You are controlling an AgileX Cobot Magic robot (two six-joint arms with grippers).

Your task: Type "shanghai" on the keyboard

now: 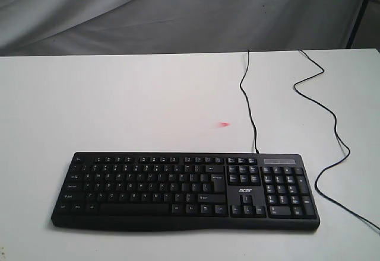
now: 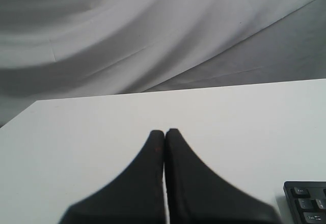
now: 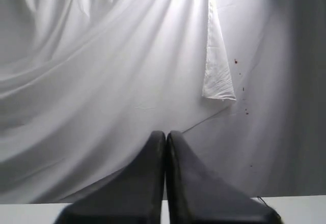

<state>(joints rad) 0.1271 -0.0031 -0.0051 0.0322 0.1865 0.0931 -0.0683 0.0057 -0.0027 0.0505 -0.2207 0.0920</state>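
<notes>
The keyboard [image 1: 185,191], black with white-lettered keys, lies flat along the near edge of the tabletop [image 1: 119,101]. Its long side runs parallel to that edge, roughly midway between the left and right edges, and its number pad sits at the right end. A small white "acer" logo sits above the arrow keys. A thin black cable [image 1: 246,104] meets the keyboard's rear edge just left of the number pad and runs in a loose curve to the far edge of the tabletop. A second thin black cable [image 1: 332,124] snakes down the right side of the tabletop from the far edge to the right edge, passing near the keyboard's right end without touching it. A small red mark [image 1: 224,124] lies on the bare white surface behind the keyboard, just left of the first cable. A grey-white draped cloth [image 1: 178,12] hangs beyond the far edge. In the left wrist view the left gripper [image 2: 164,132] has its two black fingers pressed together with nothing between them. It is over bare tabletop, well apart from the keyboard corner [image 2: 307,203] that shows there. In the right wrist view the right gripper [image 3: 166,133] is likewise fully closed and empty, set against the white cloth with only a strip of tabletop showing.
</notes>
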